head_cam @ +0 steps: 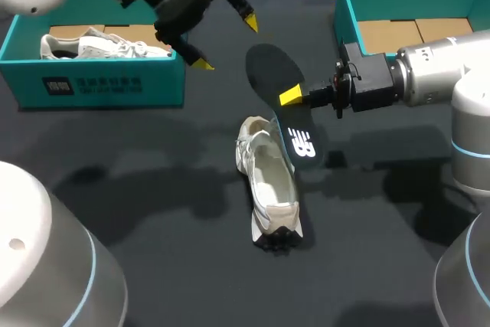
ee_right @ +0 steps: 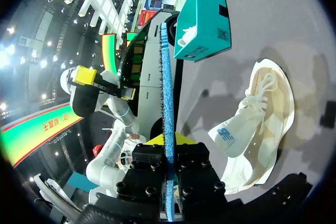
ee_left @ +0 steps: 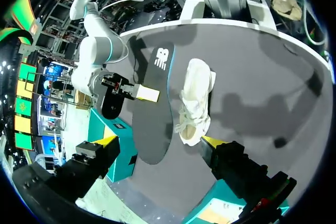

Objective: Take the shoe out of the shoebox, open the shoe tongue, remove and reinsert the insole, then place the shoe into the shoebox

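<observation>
shoe [head_cam: 269,181]: white, opening up, on the dark table [head_cam: 153,189] at frame centre in the head view; outside both boxes
insole [head_cam: 272,74]: dark, raised over the shoe's upper right side, logo end lowest; whether it touches the shoe cannot be told
right gripper [head_cam: 295,97]: clamped on the insole; one yellow tip shows from above, the other is hidden beneath
left gripper [head_cam: 226,42]: spread wide, holding nothing; upper middle
upper-left shoebox [head_cam: 99,82]: teal; holds a second shoe [head_cam: 99,45]
upper-right shoebox [head_cam: 348,9]: teal; partly covered by the right arm [head_cam: 429,74]
</observation>
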